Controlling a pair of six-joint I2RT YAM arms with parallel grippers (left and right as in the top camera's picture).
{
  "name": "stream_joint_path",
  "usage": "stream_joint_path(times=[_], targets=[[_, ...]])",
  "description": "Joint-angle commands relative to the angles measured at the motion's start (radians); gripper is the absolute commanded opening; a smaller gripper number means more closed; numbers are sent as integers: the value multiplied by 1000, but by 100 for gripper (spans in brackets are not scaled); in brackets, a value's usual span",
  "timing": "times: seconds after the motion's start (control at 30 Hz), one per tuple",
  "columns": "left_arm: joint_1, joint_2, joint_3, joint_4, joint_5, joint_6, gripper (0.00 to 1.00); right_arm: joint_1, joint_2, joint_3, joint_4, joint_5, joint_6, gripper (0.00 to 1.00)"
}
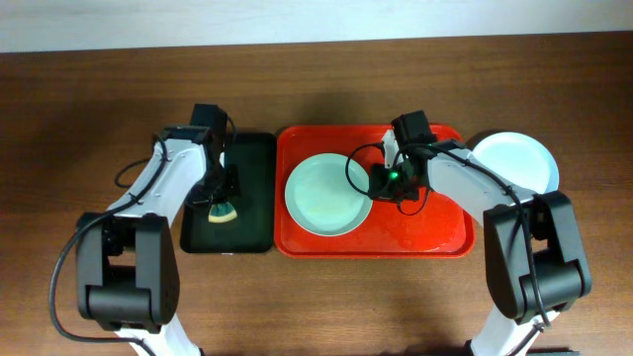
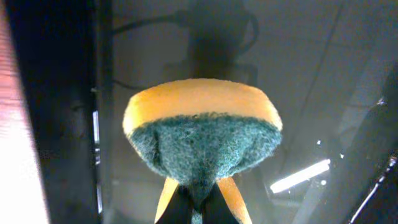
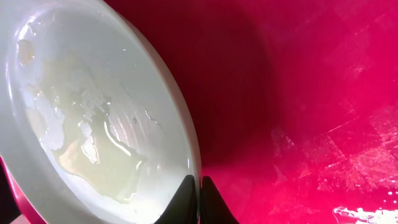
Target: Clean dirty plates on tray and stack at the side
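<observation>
A pale mint plate (image 1: 326, 196) lies on the red tray (image 1: 435, 232), left of centre. My right gripper (image 1: 377, 181) is shut on its right rim; in the right wrist view the fingers (image 3: 199, 186) pinch the rim of the plate (image 3: 93, 118), which carries a wet yellowish smear. A white plate (image 1: 514, 161) sits on the table right of the tray. My left gripper (image 1: 222, 194) is shut on a yellow-and-green sponge (image 1: 223, 212) over the black tray (image 1: 247, 198). The left wrist view shows the sponge (image 2: 202, 134) pinched between the fingers (image 2: 198, 208). A third plate is not in view.
The black tray (image 2: 56, 93) lies directly left of the red tray, their edges nearly touching. The wooden table (image 1: 326, 297) extends in front of both trays. The right half of the red tray (image 3: 311, 93) is bare and wet.
</observation>
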Motion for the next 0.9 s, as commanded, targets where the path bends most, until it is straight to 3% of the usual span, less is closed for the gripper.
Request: stream_joint_path(times=[0.0,0.5,0.57,0.63,0.77,0.87], targets=[[3,-7,-61,69,114,111,0,0,6,8,0,5,-11,5],[3,-7,-71,108,95,182,0,0,6,8,0,5,-11,5],[3,-7,-71,108,95,182,7,0,6,8,0,5,-11,5],[3,-7,-71,108,95,182,32,0,6,8,0,5,-11,5],[3,-8,-70,104,95,182,29,0,6,8,0,5,-11,6],[3,-24,-45,70,95,182,32,0,6,8,0,5,-11,6]])
